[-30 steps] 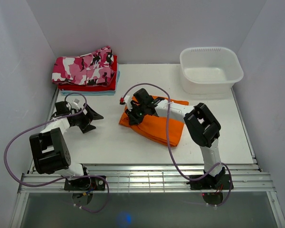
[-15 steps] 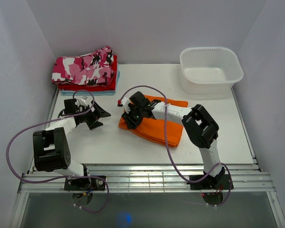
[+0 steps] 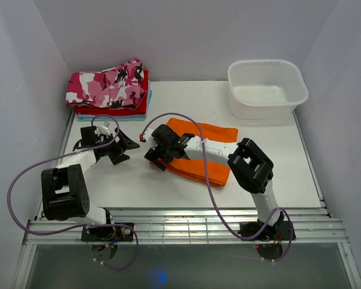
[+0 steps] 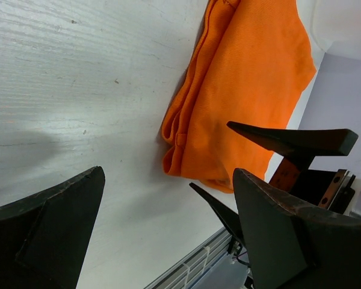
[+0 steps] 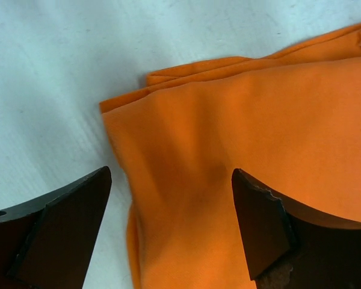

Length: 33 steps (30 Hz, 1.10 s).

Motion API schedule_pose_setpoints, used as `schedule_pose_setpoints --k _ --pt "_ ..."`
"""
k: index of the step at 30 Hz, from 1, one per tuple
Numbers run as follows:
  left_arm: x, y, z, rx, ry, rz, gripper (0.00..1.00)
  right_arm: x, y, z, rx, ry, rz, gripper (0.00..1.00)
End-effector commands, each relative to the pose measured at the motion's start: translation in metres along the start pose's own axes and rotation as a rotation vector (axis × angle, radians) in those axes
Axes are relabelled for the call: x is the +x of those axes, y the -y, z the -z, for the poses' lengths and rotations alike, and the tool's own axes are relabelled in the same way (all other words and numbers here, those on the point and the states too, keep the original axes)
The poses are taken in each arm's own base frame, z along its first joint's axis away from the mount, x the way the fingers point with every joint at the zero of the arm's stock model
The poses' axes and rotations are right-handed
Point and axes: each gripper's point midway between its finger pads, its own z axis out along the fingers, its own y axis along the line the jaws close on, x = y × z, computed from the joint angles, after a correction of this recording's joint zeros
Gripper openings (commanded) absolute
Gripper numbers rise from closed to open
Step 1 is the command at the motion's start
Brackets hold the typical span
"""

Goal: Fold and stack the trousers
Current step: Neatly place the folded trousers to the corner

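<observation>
Folded orange trousers [image 3: 213, 133] lie flat on the white table [image 3: 138, 186], right of the middle. My right gripper [image 3: 155, 158] hovers over their left end with its jaws wide open. In the right wrist view the orange trousers [image 5: 259, 132] fill the space under my right gripper [image 5: 171, 177], and nothing is held. My left gripper [image 3: 129, 152] is open just left of the trousers, over bare table. The left wrist view shows the orange trousers [image 4: 240, 78] ahead of my left gripper [image 4: 168, 174], which holds nothing.
A stack of folded trousers [image 3: 108, 90] sits at the back left corner, pink camouflage on top of red and light blue. A white plastic basin [image 3: 268, 87] stands at the back right. A metal rail [image 3: 180, 226] runs along the near edge.
My right gripper has opened and let go of the orange trousers, turning almost in place. The cloth now lies flatter. My left gripper has shifted right, toward the trousers.
</observation>
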Motion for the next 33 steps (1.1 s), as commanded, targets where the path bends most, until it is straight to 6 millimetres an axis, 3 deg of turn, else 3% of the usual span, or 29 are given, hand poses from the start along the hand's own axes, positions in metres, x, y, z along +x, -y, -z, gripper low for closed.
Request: schedule_pose_setpoints --k 1,2,5,11,17,20,26,33 --pt "-0.011 0.010 0.009 0.020 0.063 -0.051 0.98 -0.009 0.019 -0.004 0.085 0.004 0.034 0.86" --pt "-0.012 0.010 0.009 0.017 0.069 -0.054 0.98 -0.008 0.021 -0.008 0.095 0.008 0.044 0.87" --pt "-0.016 0.011 0.010 0.014 0.075 -0.058 0.98 0.024 0.014 -0.032 0.057 -0.070 0.075 0.82" --pt "-0.019 0.005 0.011 0.002 0.076 -0.039 0.98 0.058 -0.016 -0.047 -0.098 -0.129 0.094 0.62" --pt "-0.014 -0.004 0.007 -0.022 0.069 0.006 0.98 0.089 -0.028 -0.059 -0.188 -0.193 0.113 0.08" --pt "-0.010 -0.006 0.005 -0.019 0.053 0.019 0.98 0.087 -0.040 -0.052 -0.291 -0.153 0.086 0.08" --pt "0.002 -0.006 -0.009 -0.013 0.008 0.028 0.98 0.040 -0.047 -0.014 -0.437 0.039 0.036 0.08" --pt "0.021 0.009 -0.034 0.022 -0.079 0.031 0.98 0.028 -0.055 0.003 -0.496 0.097 0.072 0.08"
